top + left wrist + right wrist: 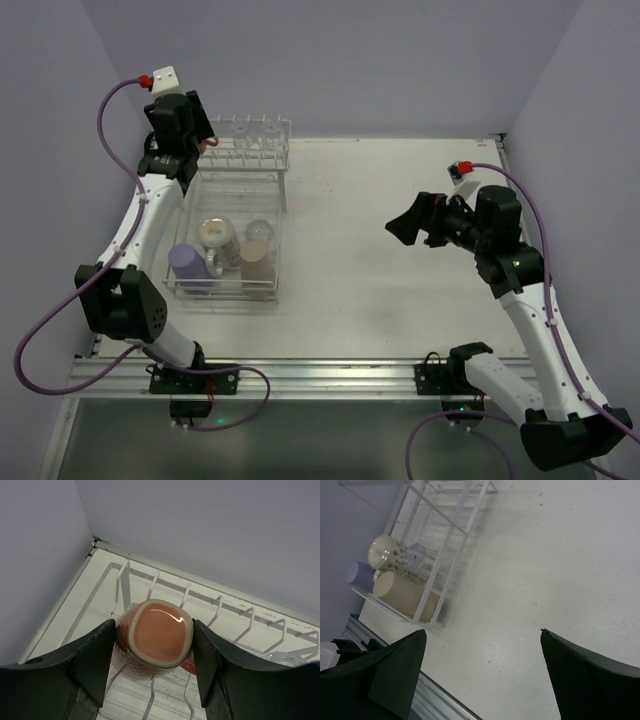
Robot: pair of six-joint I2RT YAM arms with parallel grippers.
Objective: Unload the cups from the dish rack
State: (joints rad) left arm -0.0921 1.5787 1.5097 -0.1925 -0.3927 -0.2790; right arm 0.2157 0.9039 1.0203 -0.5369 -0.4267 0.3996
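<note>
- Left gripper (154, 635): closed down on the salmon-pink glazed mug with a cream-rimmed base (150, 652); both fingers are seen pressed against opposite sides of the body.
- The mug is located at the far-left end of the raised shelf of the white wire dish rack (277, 250), among the upright prongs (187, 592).
- Key relation: the base is turned toward the wrist camera, so the mug's long axis is judged to run roughly along the gripper's own axis, mouth pointing away and down into the shelf. Withdrawal back along that axis is judged necessary for the rim to clear the prongs.
- Whether the mug is lifted off the wires cannot be told.
- Right gripper (483, 635): spread fully, nothing held, hanging over bare white table (400, 320), well apart from the rack. The left arm is the nearer one.
- In the lower basket are noted the lavender cup (188, 262), the tan tumbler (256, 260) and a cream patterned cup (217, 235); clear glasses (255, 135) are on the shelf.
</note>
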